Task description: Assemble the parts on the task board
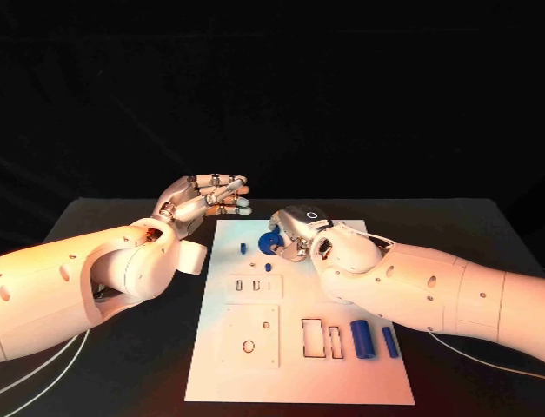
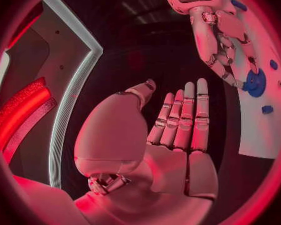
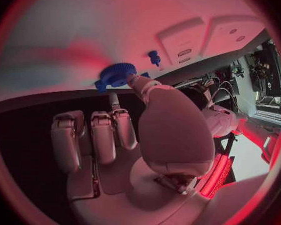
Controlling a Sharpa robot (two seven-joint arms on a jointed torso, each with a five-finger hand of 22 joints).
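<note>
While I hold both arms over the far end of the task board [image 1: 300,382], this is how I read it:

Gear: a blue toothed gear [image 1: 271,242] sits at the far end of the board, just in front of my right hand [image 1: 300,231]; the right wrist view shows it [image 3: 117,74] lying flat on the white plate.

Key relation: the gear lies straight beyond the right thumb tip and looks to touch it, its flat face up, so its axis stands upright from the board. The right hand is clearly the nearer one.

Right fingers: thumb stretched out to the gear's rim, the other fingers [image 3: 93,135] curled in and side by side, short of the gear. I judge this a touch, not a grip.

Left hand: my left hand [image 1: 203,198] hovers off the board's far left corner, fingers [image 2: 181,117] straight and pressed together, holding nothing.

Other parts: 2 small blue pegs [image 1: 245,248] stand near the gear; 2 blue cylinders [image 1: 362,338] lie lengthwise at the near right, beside empty rectangular slots [image 1: 312,338].

Next move, my guess: open the right fingers away from the gear's rim.
</note>
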